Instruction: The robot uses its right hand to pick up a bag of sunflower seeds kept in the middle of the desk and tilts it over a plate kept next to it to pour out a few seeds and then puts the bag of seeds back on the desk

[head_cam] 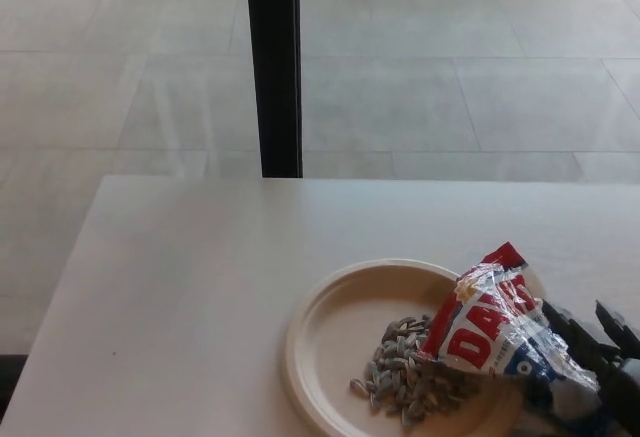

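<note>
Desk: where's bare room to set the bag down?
Free: the desk left of the plate, and the far strip behind it. Crowded: near right, where the bag rests over the seeds.

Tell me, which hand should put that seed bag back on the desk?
The right hand, probably: it is close to the bag, which is tilted over the plate where seeds lie. The left hand is not in view.
</note>
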